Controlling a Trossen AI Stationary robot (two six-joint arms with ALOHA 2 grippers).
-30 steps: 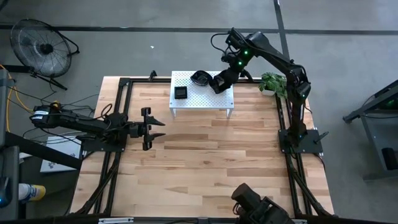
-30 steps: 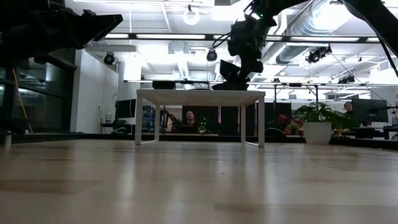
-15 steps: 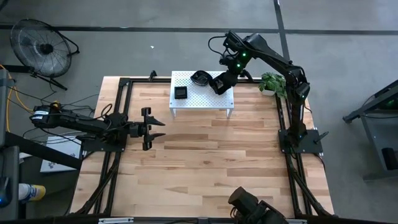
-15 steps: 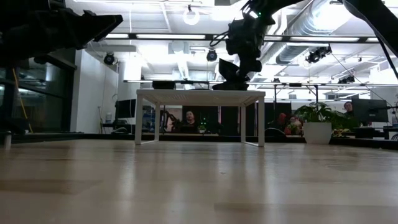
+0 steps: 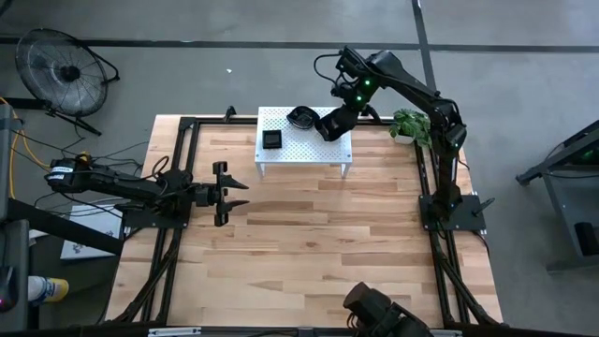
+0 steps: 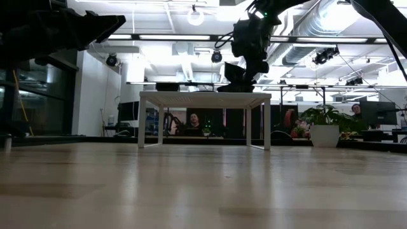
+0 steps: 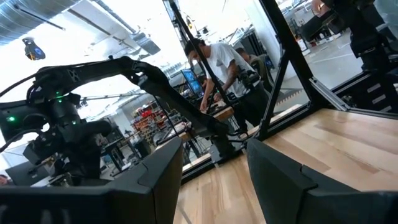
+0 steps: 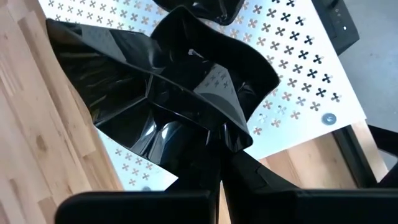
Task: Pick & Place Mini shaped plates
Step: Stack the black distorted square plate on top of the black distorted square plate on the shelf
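My right gripper point(image 5: 329, 124) is above the right part of the white perforated stand point(image 5: 304, 150), shut on a glossy black mini plate point(image 8: 168, 93) with flaring, wavy sides. On the stand's top rest a square black plate point(image 5: 271, 139) and a rounded one point(image 5: 300, 117), which also shows in the right wrist view point(image 8: 199, 7). My left gripper point(image 5: 229, 193) waits open over the table's left side, with nothing between its fingers point(image 7: 155, 180). My right gripper pinches the plate's rim point(image 8: 214, 134) between its two fingers, which slant steeply down from above. The plate sits tilted in the hold over the stand point(image 8: 292, 68). Whether its lower edge point(image 6: 229, 88) touches the stand's top, I cannot tell.
The stand point(image 6: 203, 97) is at the table's far middle on thin legs. A potted plant point(image 5: 410, 124) sits at the far right corner. Black frame rails point(image 5: 178, 168) run along the table's sides. The near half is bare wood point(image 5: 318, 253). People show in the room beyond.
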